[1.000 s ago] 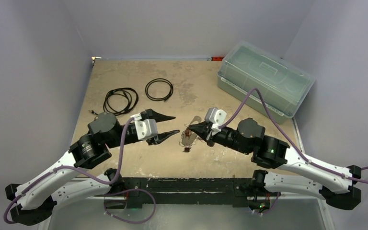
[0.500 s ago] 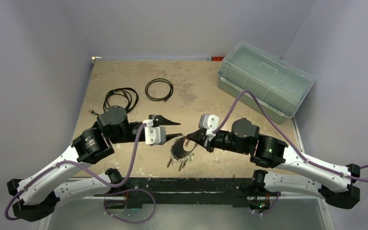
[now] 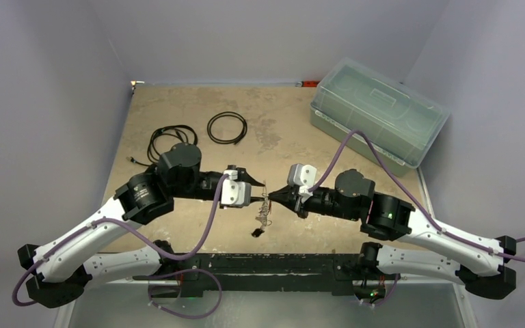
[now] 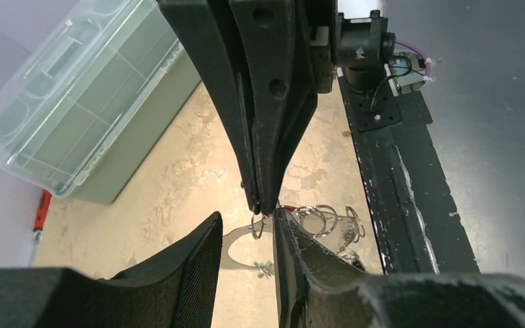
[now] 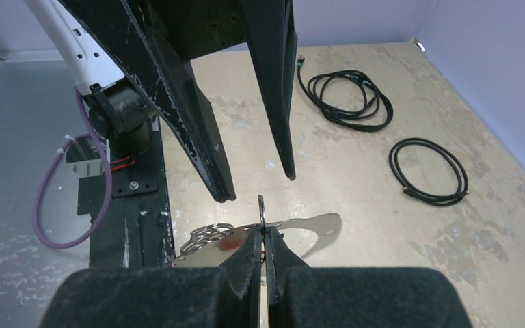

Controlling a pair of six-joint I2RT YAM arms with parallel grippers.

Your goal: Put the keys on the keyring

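Left arm has swung inward: its open end effector (image 4: 246, 225) straddles the upright keyring (image 5: 262, 207) pinched in the right end effector (image 5: 265, 236), tips almost touching.

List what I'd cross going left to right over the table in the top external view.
Tangled black cable → round cable loop → left gripper → right gripper → clear lidded box. The keyring hangs where the grippers meet, so I leave it unplaced.

Pale lavender walls (image 3: 48, 102) enclose mottled tan tabletop (image 3: 280, 130); black near rail (image 3: 280, 263).
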